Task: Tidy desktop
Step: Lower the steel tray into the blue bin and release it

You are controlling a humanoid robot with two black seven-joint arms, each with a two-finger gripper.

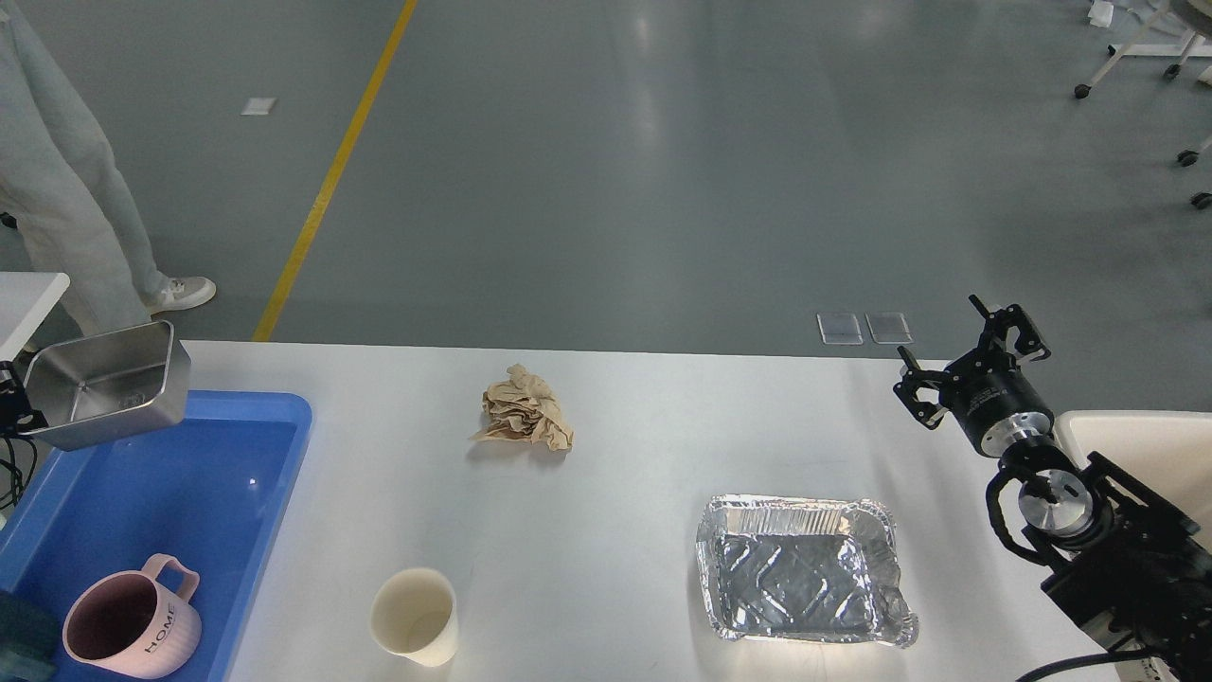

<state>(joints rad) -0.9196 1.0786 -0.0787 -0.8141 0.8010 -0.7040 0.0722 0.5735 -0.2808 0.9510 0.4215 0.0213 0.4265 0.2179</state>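
Note:
The desktop (663, 426) is a wide white-grey tabletop. On it lie a crumpled brown paper (524, 409), an empty paper cup (415, 616) and an empty foil tray (805, 568). A steel box (104, 384) hangs tilted over the far left corner of the blue tray (284, 417). My left gripper (8, 403) shows only as a dark bit at the view's left edge, shut on the box's left rim. My right gripper (958, 358) stands open above the desktop's right end, holding nothing.
A pink mug (128, 630) marked HOME lies in the blue tray's near end. A white bin (1136, 436) stands at the right edge behind my right arm. A person's legs (66, 189) and a small white side table (28, 289) are at the far left.

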